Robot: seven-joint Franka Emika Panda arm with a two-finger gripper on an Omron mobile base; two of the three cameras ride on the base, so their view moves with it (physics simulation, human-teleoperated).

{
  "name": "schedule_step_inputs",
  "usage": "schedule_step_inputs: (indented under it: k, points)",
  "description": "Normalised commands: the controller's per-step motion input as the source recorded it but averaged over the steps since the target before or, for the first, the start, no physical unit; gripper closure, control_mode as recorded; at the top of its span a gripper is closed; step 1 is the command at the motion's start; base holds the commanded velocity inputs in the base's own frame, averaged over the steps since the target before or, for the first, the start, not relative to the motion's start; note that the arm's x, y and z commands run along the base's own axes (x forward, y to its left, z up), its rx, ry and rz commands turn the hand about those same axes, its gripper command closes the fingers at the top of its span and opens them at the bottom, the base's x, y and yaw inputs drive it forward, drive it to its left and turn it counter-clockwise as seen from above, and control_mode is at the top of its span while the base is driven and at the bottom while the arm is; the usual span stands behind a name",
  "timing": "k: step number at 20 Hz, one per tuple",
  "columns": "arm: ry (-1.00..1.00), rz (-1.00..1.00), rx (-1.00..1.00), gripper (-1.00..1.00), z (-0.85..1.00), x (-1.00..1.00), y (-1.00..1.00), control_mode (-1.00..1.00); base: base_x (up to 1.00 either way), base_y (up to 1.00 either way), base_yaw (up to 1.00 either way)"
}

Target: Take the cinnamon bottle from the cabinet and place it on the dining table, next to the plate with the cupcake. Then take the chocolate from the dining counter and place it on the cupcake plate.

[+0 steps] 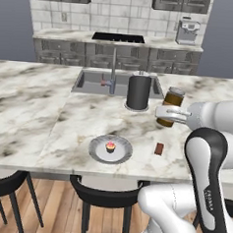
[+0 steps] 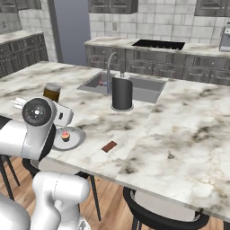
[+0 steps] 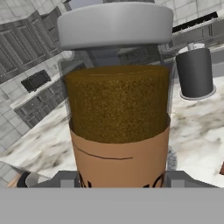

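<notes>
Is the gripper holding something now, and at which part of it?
Yes. The gripper holds the cinnamon bottle by its lower body, at the labelled part, with the grey cap up, above the counter.

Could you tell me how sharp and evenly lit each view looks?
Left base view: flat, even light; soft shadow under the plate. Right base view: the same even light, with the chocolate a little soft. Hand view: the cinnamon bottle looms large, and the background tilts.
</notes>
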Motion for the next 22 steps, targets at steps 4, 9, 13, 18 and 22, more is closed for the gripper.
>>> schedule_step_inputs:
  k: [4, 9, 13, 18, 22]
  points:
    - [0.00, 0.00, 0.00, 1.00, 0.00, 0.00, 0.00, -1.00, 0.00, 0.00, 0.00]
    - [0.00, 0.00, 0.00, 1.00, 0.00, 0.00, 0.00, -1.00, 0.00, 0.00, 0.00]
    - [0.00, 0.00, 0.00, 1.00, 0.00, 0.00, 0.00, -1.00, 0.00, 0.00, 0.00]
    - [0.00, 0.09, -0.10, 1.00, -0.24, 0.06, -0.14, -1.00, 0.00, 0.00, 0.00]
    - [0.00, 0.17, -0.02, 1.00, -0.41, 0.11, -0.38, -1.00, 0.00, 0.00, 0.00]
